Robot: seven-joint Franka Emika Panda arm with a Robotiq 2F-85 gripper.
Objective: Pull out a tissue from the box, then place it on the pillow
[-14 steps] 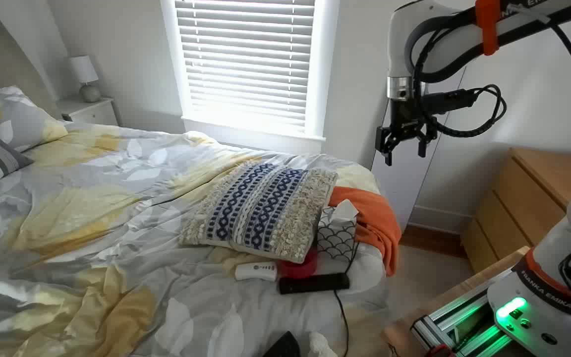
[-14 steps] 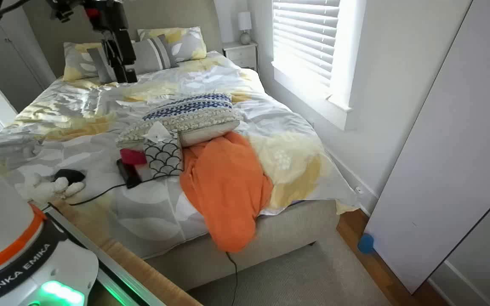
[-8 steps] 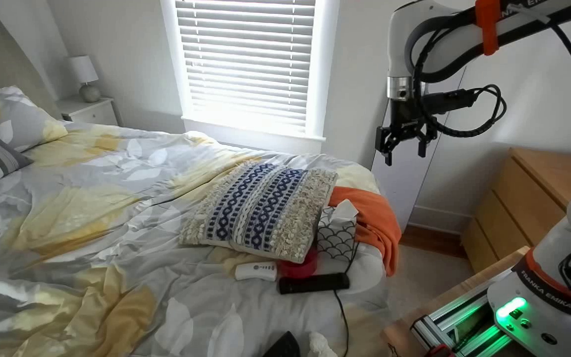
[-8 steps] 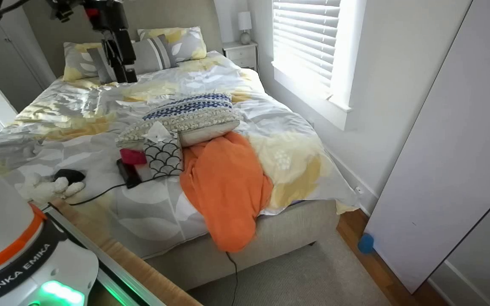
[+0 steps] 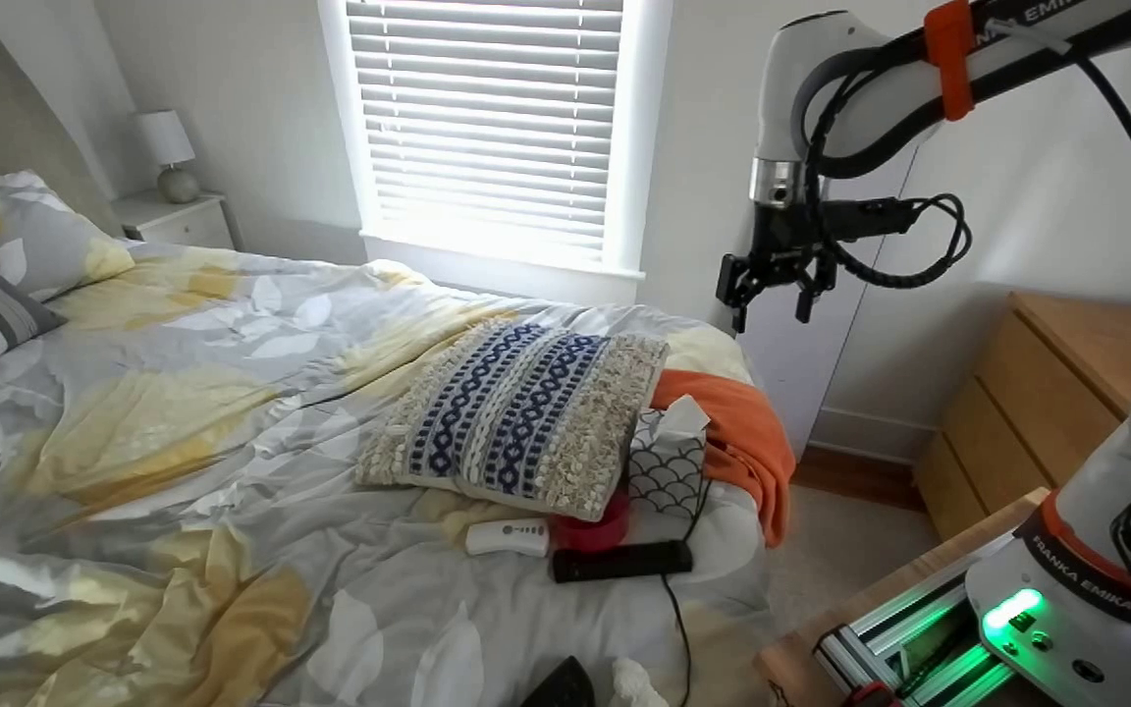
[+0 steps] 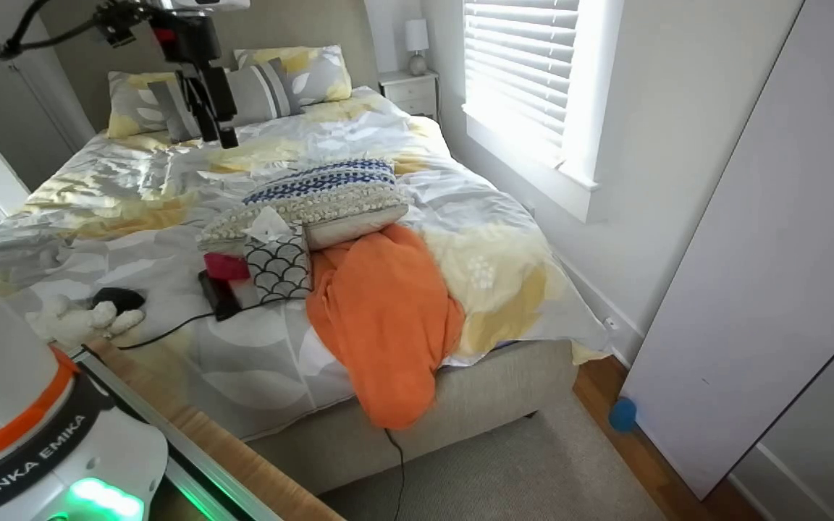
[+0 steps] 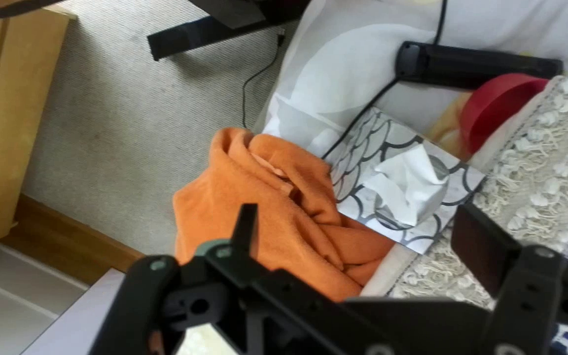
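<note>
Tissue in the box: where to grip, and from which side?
By the crumpled tuft of the tissue, from above. It sticks up through the hole in the top of the box, and nothing covers it in the wrist view. The pillow and orange blanket lie close beside the box, so a sideways approach looks tighter. The open gripper should fit around it.

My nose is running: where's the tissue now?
In the wrist view, right of centre, the tissue pokes from the patterned box, beside the orange cloth and pillow.
</note>
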